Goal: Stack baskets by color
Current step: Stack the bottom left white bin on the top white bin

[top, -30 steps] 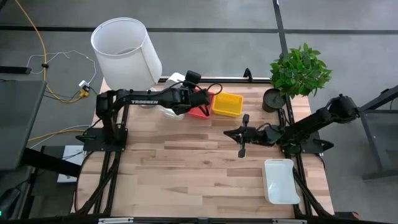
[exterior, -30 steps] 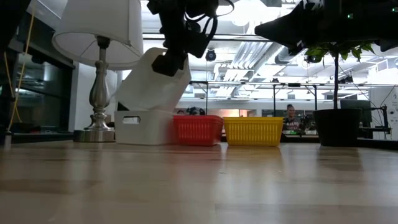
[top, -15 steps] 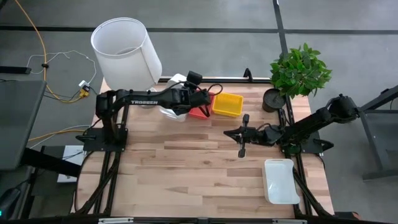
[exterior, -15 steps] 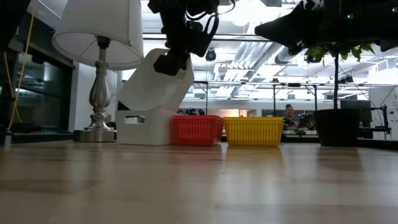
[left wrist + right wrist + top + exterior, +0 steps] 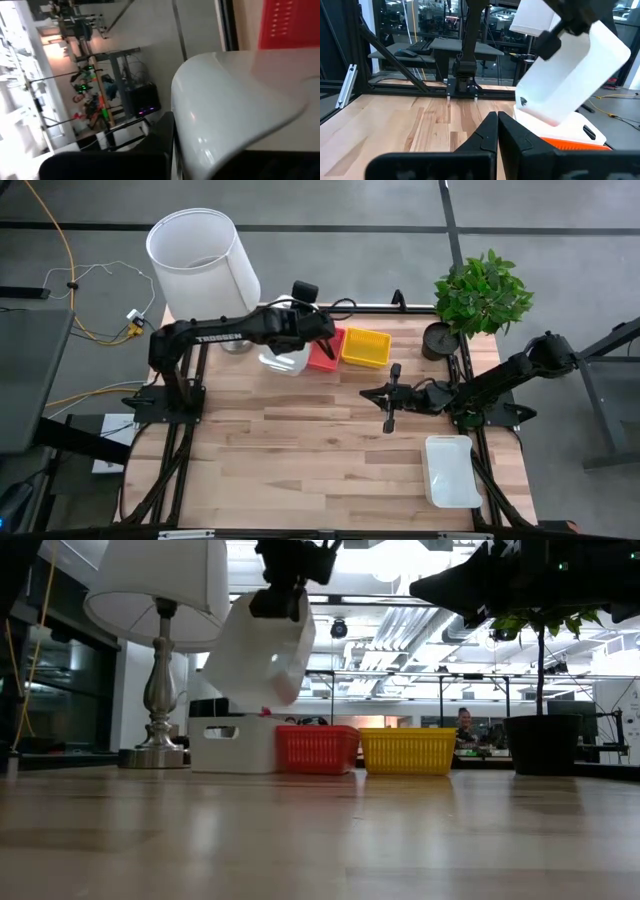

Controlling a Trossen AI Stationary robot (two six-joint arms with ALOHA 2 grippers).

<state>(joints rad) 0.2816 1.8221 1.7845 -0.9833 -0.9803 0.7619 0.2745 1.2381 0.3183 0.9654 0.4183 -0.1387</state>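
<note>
My left gripper [image 5: 278, 602] is shut on a white basket [image 5: 262, 655], which hangs tilted over the table's far left. Below it a second white basket [image 5: 235, 743] rests on its base on the table. A red basket [image 5: 323, 355] and a yellow basket [image 5: 366, 347] stand to its right in a row. A third white basket [image 5: 450, 470] lies at the near right. My right gripper [image 5: 366, 393] hovers shut at mid-right and holds nothing; its fingers [image 5: 490, 131] point toward the left arm. My left gripper holds the white basket by its upper edge [image 5: 270, 618], coming from above and slanting down. The gripper body hides the exact spot. The basket hangs tilted below the fingers, its lower end [image 5: 262, 705] clear of the white basket beneath.
A lamp with a white shade [image 5: 200, 260] stands at the far left corner, close behind the baskets. A potted plant [image 5: 480, 295] stands at the far right. The wooden table [image 5: 300, 450] shows bare boards in its middle and near left.
My left gripper has risen and rolled a little with the white basket. The basket's lower end, which sat on the white basket on the table, has lifted clear, and the basket now hangs steeper.
</note>
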